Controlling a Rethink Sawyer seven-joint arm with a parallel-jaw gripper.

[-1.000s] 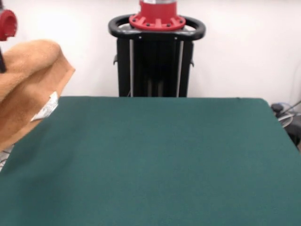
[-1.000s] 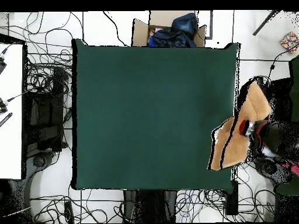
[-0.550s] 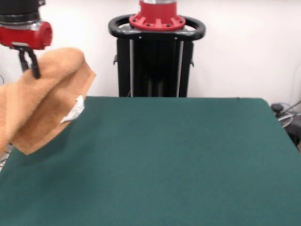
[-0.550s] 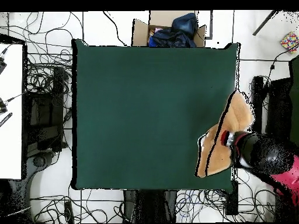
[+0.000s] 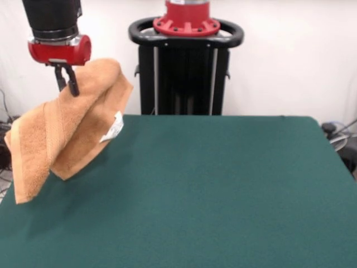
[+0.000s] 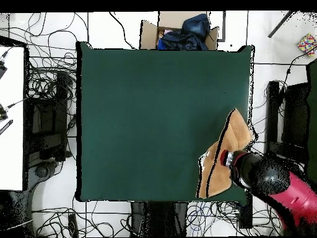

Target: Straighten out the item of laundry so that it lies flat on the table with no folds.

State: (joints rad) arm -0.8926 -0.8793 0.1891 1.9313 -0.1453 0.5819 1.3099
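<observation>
1. While the gripper (image 5: 70,82) pinches the towel (image 5: 67,131) at a top fold, fingers closed on the cloth, the towel hangs doubled over in the air above the table (image 5: 212,190), near one side edge and towards the corner by the robot.
2. Soft, light and limp, it should drape and crease freely rather than hold a shape.
3. A white care tag (image 5: 113,128) dangles from one hanging edge.
4. To spread it flat, a hold at a corner or along a border band looks better than mid-cloth.

Pincer (image 5: 67,84) and hanging towel (image 5: 67,131) now further in over the table (image 5: 223,190).
</observation>
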